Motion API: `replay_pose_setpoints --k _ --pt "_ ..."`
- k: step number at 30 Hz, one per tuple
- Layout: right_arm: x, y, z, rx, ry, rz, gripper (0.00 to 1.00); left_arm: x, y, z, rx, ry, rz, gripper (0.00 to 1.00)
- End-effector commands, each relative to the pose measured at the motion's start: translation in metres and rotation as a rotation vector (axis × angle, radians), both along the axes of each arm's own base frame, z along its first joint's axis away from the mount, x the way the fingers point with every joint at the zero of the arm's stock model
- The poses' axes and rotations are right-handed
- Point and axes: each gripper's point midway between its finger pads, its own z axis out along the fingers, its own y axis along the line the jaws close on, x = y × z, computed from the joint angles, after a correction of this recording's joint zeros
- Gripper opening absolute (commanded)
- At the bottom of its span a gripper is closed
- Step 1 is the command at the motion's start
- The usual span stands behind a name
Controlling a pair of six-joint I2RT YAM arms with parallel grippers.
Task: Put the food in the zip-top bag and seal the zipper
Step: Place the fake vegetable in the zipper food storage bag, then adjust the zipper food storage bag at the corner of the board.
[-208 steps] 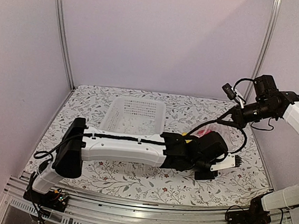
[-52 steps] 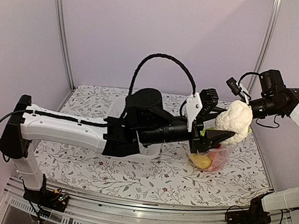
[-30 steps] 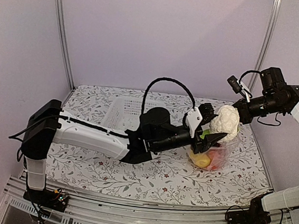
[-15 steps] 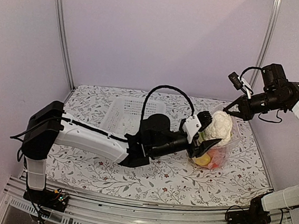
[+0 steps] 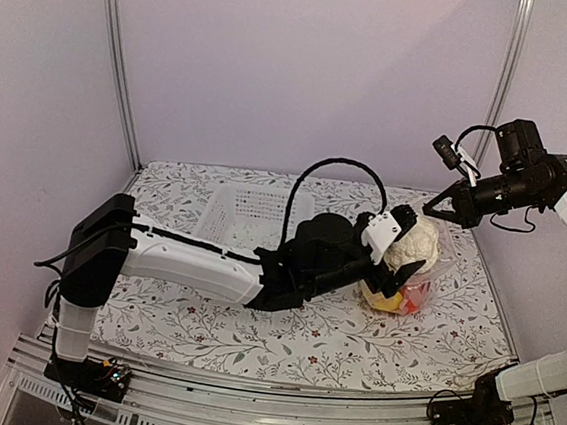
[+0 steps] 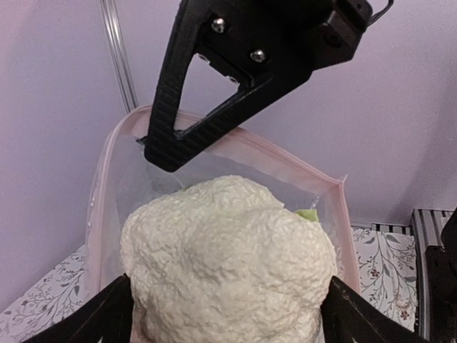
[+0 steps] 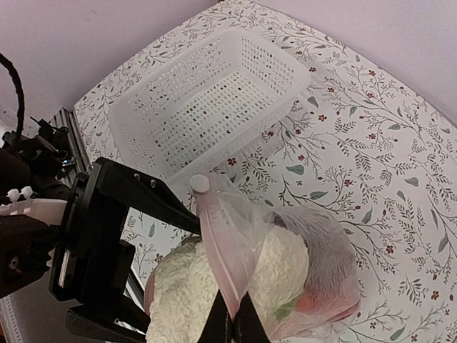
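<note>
The clear zip-top bag (image 5: 436, 272) stands at the right of the table, its mouth held up. My right gripper (image 7: 235, 325) is shut on the pink zipper (image 7: 221, 257) at the bag's rim (image 6: 285, 161), and it (image 5: 432, 209) hangs above the bag. The white cauliflower (image 6: 228, 250) sits in the bag's mouth, half inside (image 7: 285, 264). My left gripper (image 6: 227, 286) is open, its fingers spread close along the cauliflower's two sides (image 5: 421, 241). A yellow piece (image 5: 385, 301) and a red piece (image 5: 414, 301) lie at the bag's bottom. Other food is hidden.
A white lattice basket (image 5: 254, 210) stands empty at the back middle of the flowered table (image 5: 202, 325). My left arm (image 5: 198, 265) stretches across the table's middle toward the bag. Metal frame posts (image 5: 117, 66) rise at both back corners.
My left arm has lowered the cauliflower from above the bag into its mouth, and its fingers have spread. The right gripper has kept its pinch on the rim, rising slightly.
</note>
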Motion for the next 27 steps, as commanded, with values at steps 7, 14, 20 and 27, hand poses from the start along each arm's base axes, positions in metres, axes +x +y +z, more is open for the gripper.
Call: replay_pose_setpoints --k 7,14,20,27 --pt "-0.005 0.004 0.01 0.031 -0.015 0.019 0.0 0.021 0.012 0.032 0.017 -0.015 0.161 1.0" --pt "-0.001 0.005 0.014 0.031 -0.02 0.016 0.0 -0.033 0.023 0.073 0.012 -0.166 -0.001 0.99" --pt "-0.014 0.009 0.01 0.047 -0.002 0.076 0.0 -0.074 0.039 0.082 0.087 -0.126 -0.156 0.94" --pt "-0.046 0.01 0.018 0.071 -0.029 0.188 0.0 -0.073 0.089 0.031 0.15 -0.011 -0.082 0.89"
